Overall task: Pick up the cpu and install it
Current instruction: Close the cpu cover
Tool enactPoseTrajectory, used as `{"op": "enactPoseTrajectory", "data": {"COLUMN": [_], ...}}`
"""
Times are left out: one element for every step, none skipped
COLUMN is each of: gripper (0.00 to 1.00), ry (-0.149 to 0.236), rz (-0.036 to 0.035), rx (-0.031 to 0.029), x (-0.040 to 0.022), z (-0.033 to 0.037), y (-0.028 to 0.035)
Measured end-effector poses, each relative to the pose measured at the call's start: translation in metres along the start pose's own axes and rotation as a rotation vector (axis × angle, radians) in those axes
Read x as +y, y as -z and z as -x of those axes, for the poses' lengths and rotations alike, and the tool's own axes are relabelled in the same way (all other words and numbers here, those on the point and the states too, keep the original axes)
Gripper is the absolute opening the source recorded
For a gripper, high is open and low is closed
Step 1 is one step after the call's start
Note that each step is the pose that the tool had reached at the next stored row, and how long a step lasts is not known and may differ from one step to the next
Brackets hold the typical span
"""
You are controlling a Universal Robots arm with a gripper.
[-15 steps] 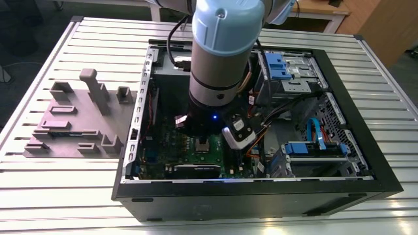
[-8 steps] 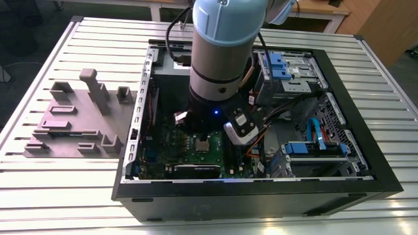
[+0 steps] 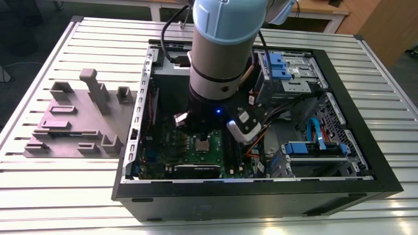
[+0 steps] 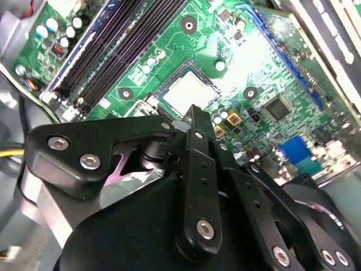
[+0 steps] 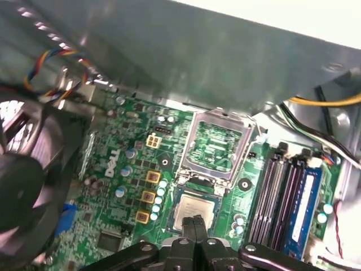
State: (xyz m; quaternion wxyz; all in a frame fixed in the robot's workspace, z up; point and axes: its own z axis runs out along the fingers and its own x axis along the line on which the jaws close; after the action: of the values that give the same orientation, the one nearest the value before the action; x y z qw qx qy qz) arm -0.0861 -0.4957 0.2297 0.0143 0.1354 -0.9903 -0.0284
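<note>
**Cpu in its socket, end effector clenched over it**

Exterior view: the arm [image 3: 219, 54] reaches down into an open computer case [image 3: 248, 200] that lies on the slatted surface [image 3: 65, 196]. The cpu [image 3: 203, 145] lies on the green motherboard [image 3: 176, 147], lower centre of frame, just under the arm's end. A grey fixture block [image 3: 72, 122] stands at the exterior view's left, well apart. Blue drive bays [image 3: 281, 66] are at the upper right.

Second wrist view: the end effector [image 4: 194, 118] has its black fingers drawn together with nothing between them. The tip is just beside the cpu [image 4: 189, 93]. Memory slots [image 4: 107, 53] run near.

First wrist view: the cpu [image 5: 194, 210] lies flat and square in its socket. The hinged socket frame [image 5: 217, 141] stands open just beside it. Touching or hovering: cannot tell. A fan [image 5: 28, 169] and coloured wires [image 5: 51, 59] lie further off.

Judgement: seating looks to be the step in hand. It asks for a level chip, matched corners and light pressure straight down, with no sideways drag. The open frame and memory slots crowd the approach.
</note>
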Motion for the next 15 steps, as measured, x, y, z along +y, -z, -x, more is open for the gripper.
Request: {"op": "enactPoseTrajectory", "data": {"gripper": [0.10,0.10,0.10,0.10,0.10,0.10,0.10,0.10,0.10,0.10,0.10,0.10,0.10,0.10,0.10], "ry": [0.018,0.036,0.054,0.072,0.090,0.109,0.127,0.145,0.163,0.181,0.198,0.218,0.236,0.254,0.268], "rz": [-0.0004,-0.0008,-0.0012,-0.0015,-0.0019,-0.0023,-0.0027,-0.0030,-0.0034,-0.0037,-0.0041,-0.0045,-0.0048,-0.0052,-0.0055], "rx": [0.0011,0.0022,0.0033,0.0044,0.0054,0.0066,0.0076,0.0087,0.0098,0.0109,0.0119,0.0131,0.0142,0.0152,0.0160], "x": [0.0000,0.0000,0.0000,0.0000,0.0000,0.0000,0.0000,0.0000,0.0000,0.0000,0.0000,0.0000,0.0000,0.0000,-0.0001], "z": [0.0000,0.0000,0.0000,0.0000,0.0000,0.0000,0.0000,0.0000,0.0000,0.0000,0.0000,0.0000,0.0000,0.0000,0.0004], "y": [0.0000,0.0000,0.0000,-0.0001,-0.0001,-0.0002,-0.0002,-0.0003,-0.0003,-0.0003,-0.0004,-0.0005,-0.0006,-0.0007,-0.0010]}}
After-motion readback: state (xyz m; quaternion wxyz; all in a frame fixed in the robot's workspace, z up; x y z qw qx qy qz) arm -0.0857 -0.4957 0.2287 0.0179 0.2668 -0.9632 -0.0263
